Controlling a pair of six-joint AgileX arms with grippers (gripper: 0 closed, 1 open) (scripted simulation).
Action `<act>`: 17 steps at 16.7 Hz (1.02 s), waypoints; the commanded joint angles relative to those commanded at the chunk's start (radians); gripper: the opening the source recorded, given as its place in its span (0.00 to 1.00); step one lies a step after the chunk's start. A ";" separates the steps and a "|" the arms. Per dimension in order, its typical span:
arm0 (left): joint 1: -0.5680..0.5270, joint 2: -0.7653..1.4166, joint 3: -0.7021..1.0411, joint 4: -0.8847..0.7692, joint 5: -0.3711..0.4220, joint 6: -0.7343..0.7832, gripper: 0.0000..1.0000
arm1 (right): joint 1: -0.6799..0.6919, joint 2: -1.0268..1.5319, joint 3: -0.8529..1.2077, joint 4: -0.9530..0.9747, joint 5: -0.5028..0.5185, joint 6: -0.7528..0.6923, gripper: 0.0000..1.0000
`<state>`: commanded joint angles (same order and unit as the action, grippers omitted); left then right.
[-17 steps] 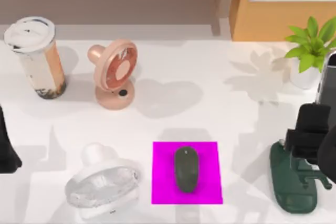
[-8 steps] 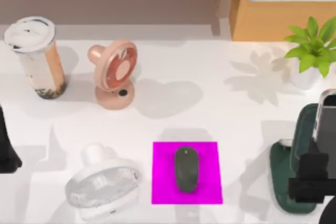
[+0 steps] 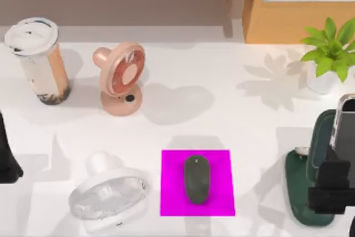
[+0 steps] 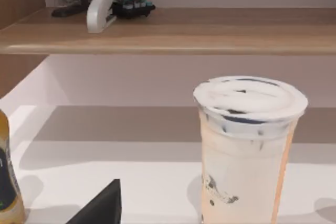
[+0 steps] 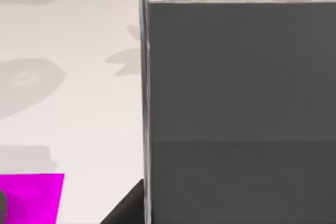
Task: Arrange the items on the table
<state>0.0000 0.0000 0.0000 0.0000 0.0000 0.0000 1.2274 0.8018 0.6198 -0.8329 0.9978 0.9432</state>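
Top view: right gripper at the table's right edge, jaws clamped on the phone, upright against the green stand; mouse on mat, cup far left. Step in hand, by judgement: seating the phone; next calls for letting go without tipping it. Left gripper parked at left edge, jaw state indeterminable.

Small dark grey oval computer mouse: on small magenta square mat.
Tall white-lidded brownish-cream drink cup: table's far left.
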 joint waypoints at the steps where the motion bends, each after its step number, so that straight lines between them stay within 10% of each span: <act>1: 0.000 0.000 0.000 0.000 0.000 0.000 1.00 | -0.015 -0.011 -0.007 0.021 -0.015 -0.022 0.00; 17: 0.000 0.000 0.000 0.000 0.000 0.000 1.00 | -0.241 0.061 -0.115 0.415 -0.117 -0.317 0.00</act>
<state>0.0000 0.0000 0.0000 0.0000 0.0000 0.0000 0.9859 0.8624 0.5046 -0.4181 0.8804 0.6261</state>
